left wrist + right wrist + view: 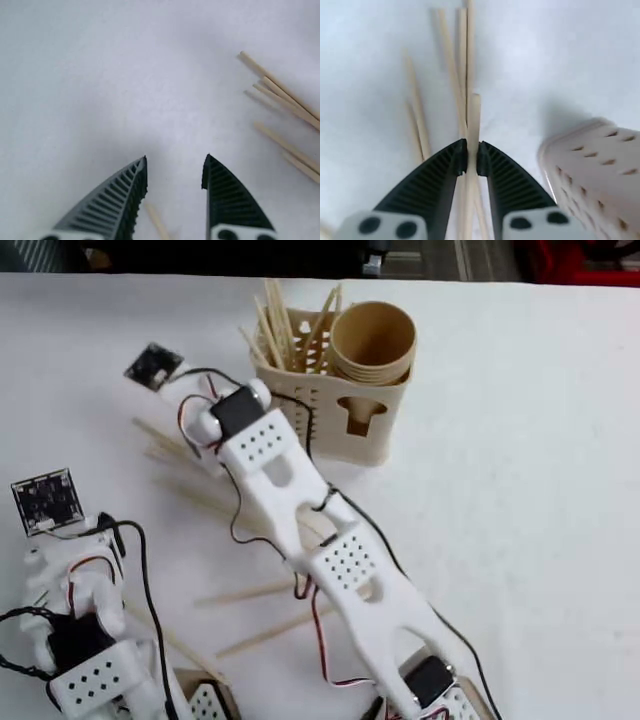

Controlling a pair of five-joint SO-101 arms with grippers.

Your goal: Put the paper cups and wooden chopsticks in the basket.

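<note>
Right tool [471,145] clamped on one pale wooden chopstick [474,107], low over the white tabletop [520,500], just beside the cream perforated plastic basket [345,420].

Risk: the grip looks close to the stick's end, so it may pivot or slip on the lift. The long tail could snag the bundle of upright chopsticks [285,325] or the stack of tan paper cups [372,340] already in the basket. A second stick may be pinched underneath, hard to tell. Loose chopsticks [250,592] lie under the right arm. The left tool [175,160] has its jaws apart, empty, near them.
</note>
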